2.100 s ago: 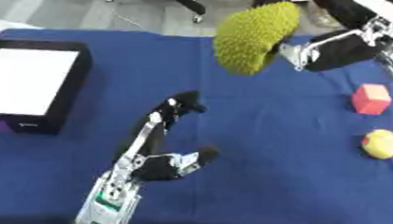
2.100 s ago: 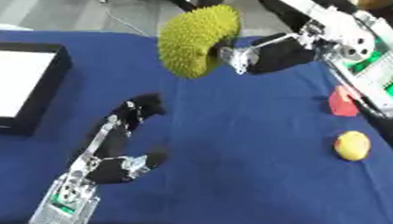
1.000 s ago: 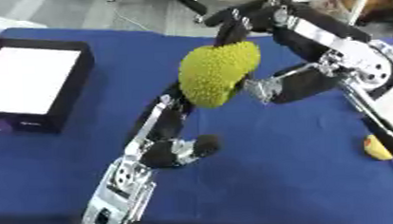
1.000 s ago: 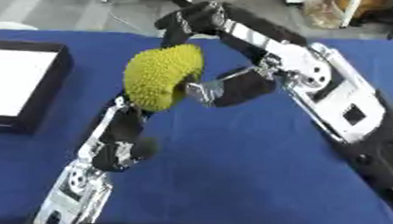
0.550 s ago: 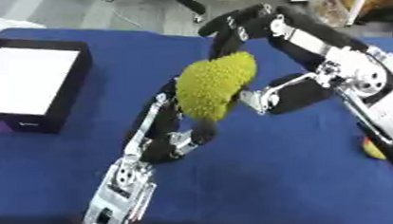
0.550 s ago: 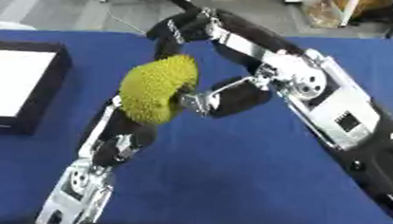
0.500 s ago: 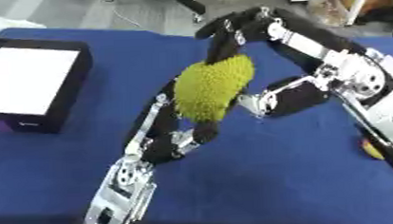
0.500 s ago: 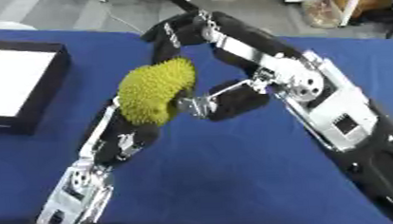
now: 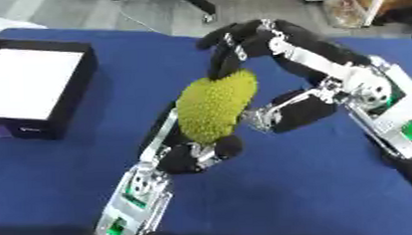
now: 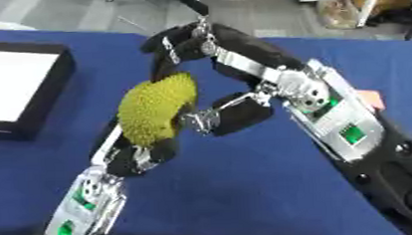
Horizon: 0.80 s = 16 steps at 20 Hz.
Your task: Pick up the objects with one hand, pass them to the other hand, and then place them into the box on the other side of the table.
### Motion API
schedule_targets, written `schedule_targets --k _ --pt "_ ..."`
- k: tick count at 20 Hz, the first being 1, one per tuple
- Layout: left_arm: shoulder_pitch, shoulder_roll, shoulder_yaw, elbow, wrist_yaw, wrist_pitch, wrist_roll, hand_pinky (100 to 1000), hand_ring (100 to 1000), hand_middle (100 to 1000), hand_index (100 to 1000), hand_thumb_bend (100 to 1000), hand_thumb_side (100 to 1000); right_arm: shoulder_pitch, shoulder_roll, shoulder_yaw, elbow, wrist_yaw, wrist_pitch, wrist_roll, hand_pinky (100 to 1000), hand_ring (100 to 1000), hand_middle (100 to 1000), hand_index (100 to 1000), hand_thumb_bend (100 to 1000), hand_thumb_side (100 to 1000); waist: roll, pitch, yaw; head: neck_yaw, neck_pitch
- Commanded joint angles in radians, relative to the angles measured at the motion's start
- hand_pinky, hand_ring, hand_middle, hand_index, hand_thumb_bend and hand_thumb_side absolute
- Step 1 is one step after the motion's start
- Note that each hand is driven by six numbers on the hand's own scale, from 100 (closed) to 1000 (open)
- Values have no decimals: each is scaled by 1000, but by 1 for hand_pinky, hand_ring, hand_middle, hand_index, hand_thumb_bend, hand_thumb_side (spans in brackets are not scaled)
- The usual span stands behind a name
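Observation:
A spiky yellow-green fruit (image 9: 213, 105) hangs above the blue table between both hands. My right hand (image 9: 237, 41) comes in from the right, its fingers curled over the fruit's top end and its thumb (image 9: 289, 114) against the fruit's right side. My left hand (image 9: 192, 157) rises from below, with fingers running up behind the fruit and the thumb curled at its lower front. The black box with a white inside (image 9: 32, 90) lies at the left edge of the table.
A blue cloth (image 9: 317, 184) covers the table. A bit of a pink-red thing (image 10: 372, 99) shows behind my right forearm at the right. Beyond the far edge are the floor and chair legs.
The right hand has brought the fruit down and to the left onto the left hand, which has risen and closed in under the fruit's lower end.

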Motion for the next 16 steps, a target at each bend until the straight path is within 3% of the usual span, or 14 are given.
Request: schedule_targets --k 1,5,8,9,11,15,16 --pt "-8 -11 -5 -24 43 -10 -21 956 896 634 837 752 441 -8 -6 -7 -1 0 -13 2 760 875 602 180 100 100 1 -8 0 -4 -2" --pt "-6 -12 -2 -20 90 -17 -16 941 846 570 765 577 385 -6 -8 -8 -1 -6 -19 11 762 880 634 178 100 100 1 -9 -1 -3 -2" --pt "-6 -12 0 -16 115 -16 4 894 734 450 642 282 334 -4 -10 -10 -2 -9 -19 16 767 886 661 178 100 100 1 -10 -3 -2 -2" --pt "-6 -12 1 -14 122 -14 16 892 727 443 635 270 331 -4 -10 -10 -3 -9 -19 19 767 887 662 179 100 100 1 -10 -4 -1 -2" --pt "-6 -12 0 -12 132 -10 40 867 654 363 553 134 306 -3 -11 -11 -2 -9 -20 23 771 892 681 191 100 100 1 -10 -5 0 -2" --pt "-8 -11 -3 -11 150 0 85 851 600 257 460 100 281 -2 -15 -11 -5 -20 -23 31 782 904 726 309 100 100 3 -10 -8 5 -2" --pt "-8 -11 -3 -11 152 1 92 849 591 241 447 100 275 -2 -17 -12 -7 -24 -24 35 786 909 749 393 100 100 3 -10 -8 6 -2"
